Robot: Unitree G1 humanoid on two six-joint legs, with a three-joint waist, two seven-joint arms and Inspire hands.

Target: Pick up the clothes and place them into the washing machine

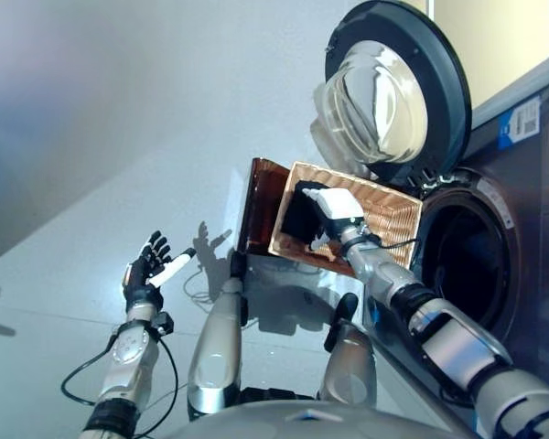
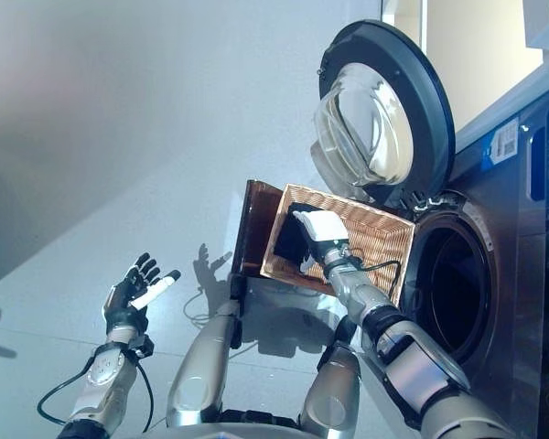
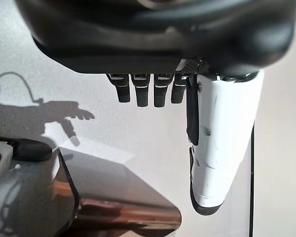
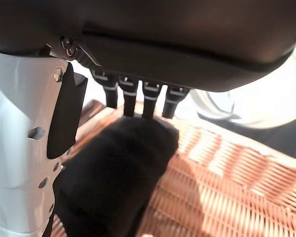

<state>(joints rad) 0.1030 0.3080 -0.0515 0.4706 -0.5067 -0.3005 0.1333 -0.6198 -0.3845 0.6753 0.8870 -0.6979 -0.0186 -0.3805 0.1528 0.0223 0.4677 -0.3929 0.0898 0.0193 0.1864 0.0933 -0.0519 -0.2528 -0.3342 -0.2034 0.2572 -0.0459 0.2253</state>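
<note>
A black garment (image 1: 296,222) lies in the left end of the shallow wicker basket (image 1: 389,212), which rests on a low dark brown box (image 1: 257,201) beside the washing machine. My right hand (image 1: 335,207) is inside the basket, over the garment. In the right wrist view its fingers (image 4: 132,96) are straight and reach the top of the black garment (image 4: 113,177), with the white-covered thumb (image 4: 24,148) beside it. My left hand (image 1: 146,271) is open and empty, held up over the floor far to the left; it also shows in the left wrist view (image 3: 153,54).
The washing machine's round door (image 1: 393,91) stands open above the basket. Its dark drum opening (image 1: 467,265) is just right of the basket. Grey floor (image 1: 119,137) spreads to the left.
</note>
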